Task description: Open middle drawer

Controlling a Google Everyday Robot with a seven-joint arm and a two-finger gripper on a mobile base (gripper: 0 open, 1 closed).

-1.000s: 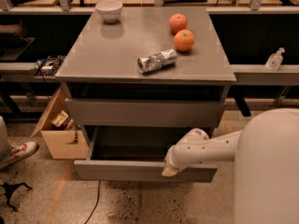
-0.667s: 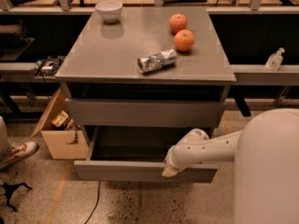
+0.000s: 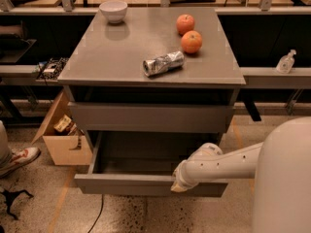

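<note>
The middle drawer (image 3: 146, 184) is a wide grey handleless drawer. It stands pulled out from the grey cabinet (image 3: 150, 116), and its shallow grey interior shows. My gripper (image 3: 178, 183) is at the top edge of the drawer's front panel, right of its centre, on the end of my white arm (image 3: 228, 163), which reaches in from the lower right. The gripper's end shows below and left of the wrist. The drawer above it (image 3: 150, 118) sits closed under the countertop. Whatever lies below the open drawer is hidden by it.
On the cabinet top (image 3: 97, 64) are a white bowl (image 3: 113, 11), two orange fruits (image 3: 191, 41), and a crushed silver can (image 3: 164, 63). A cardboard box (image 3: 60, 140) stands on the floor at the left, with a person's shoe (image 3: 17, 159) beside it. A spray bottle (image 3: 285, 61) sits on the right shelf.
The open drawer's front and my gripper on it have come a little further out toward the camera. The things on the cabinet top have not moved.
</note>
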